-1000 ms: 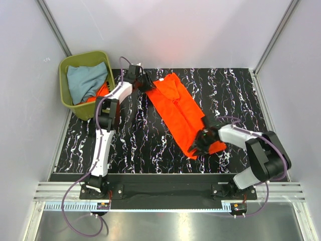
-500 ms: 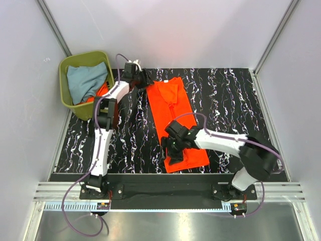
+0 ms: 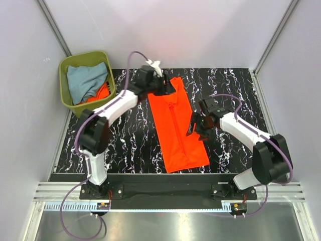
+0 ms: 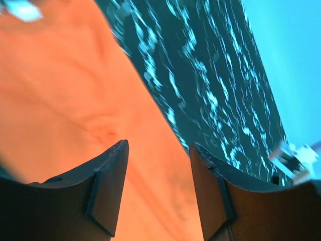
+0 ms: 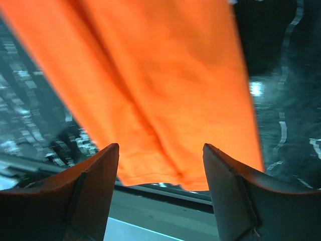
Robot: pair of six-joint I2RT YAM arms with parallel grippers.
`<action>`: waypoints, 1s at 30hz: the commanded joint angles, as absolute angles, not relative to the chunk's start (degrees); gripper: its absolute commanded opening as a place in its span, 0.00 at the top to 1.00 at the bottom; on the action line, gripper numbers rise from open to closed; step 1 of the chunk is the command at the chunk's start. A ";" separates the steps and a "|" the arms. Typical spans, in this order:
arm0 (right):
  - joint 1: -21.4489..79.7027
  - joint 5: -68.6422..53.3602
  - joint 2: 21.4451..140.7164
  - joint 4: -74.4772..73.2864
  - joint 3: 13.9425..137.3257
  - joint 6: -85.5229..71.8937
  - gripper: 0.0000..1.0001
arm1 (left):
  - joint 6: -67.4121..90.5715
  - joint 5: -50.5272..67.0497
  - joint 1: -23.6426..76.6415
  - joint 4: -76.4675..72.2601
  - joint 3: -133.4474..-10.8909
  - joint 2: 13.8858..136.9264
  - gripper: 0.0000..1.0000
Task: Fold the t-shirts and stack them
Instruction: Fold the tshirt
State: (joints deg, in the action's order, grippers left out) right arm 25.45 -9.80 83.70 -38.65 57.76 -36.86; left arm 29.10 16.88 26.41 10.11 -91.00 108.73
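A bright orange t-shirt (image 3: 176, 125) lies folded lengthwise as a long strip down the middle of the black marbled table. It fills the left wrist view (image 4: 60, 90) and the right wrist view (image 5: 150, 80). My left gripper (image 3: 166, 86) is open and empty above the strip's far end. My right gripper (image 3: 196, 128) is open and empty at the strip's right edge, about halfway along. A pale grey-blue t-shirt (image 3: 85, 80) and another orange one (image 3: 102, 91) lie bunched in the olive-green bin (image 3: 67, 100).
The bin stands at the far left corner, partly off the black table top (image 3: 125, 135). Grey walls close in the back and both sides. The table's near edge with its metal rail (image 3: 165, 175) runs just below the shirt's hem.
The shirt strip has been straightened from a diagonal to nearly upright. My right gripper let go of the lower hem and rose to the strip's right edge. My left gripper moved right over the far end.
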 commanded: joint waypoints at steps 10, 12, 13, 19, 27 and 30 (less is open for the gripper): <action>24.78 -8.87 88.33 -36.22 49.93 -36.81 0.31 | 36.91 13.43 23.56 6.07 -99.13 132.70 0.47; 25.22 -9.67 87.72 -34.64 47.21 -38.40 0.32 | 37.35 15.11 22.33 6.24 -102.38 136.38 0.47; 25.83 -10.89 87.54 -34.02 46.33 -40.15 0.32 | 37.70 17.03 21.89 6.41 -103.52 137.62 0.47; 29.53 -18.53 88.59 -28.13 43.94 -46.40 0.31 | 35.26 22.93 19.86 9.84 -109.08 139.23 0.47; 29.01 -19.77 79.47 -31.90 43.42 -42.29 0.21 | 24.44 13.12 22.49 21.43 -89.58 107.74 0.31; 28.13 -22.05 78.66 -33.57 42.19 -39.65 0.12 | 23.47 10.73 25.22 24.51 -79.13 94.37 0.30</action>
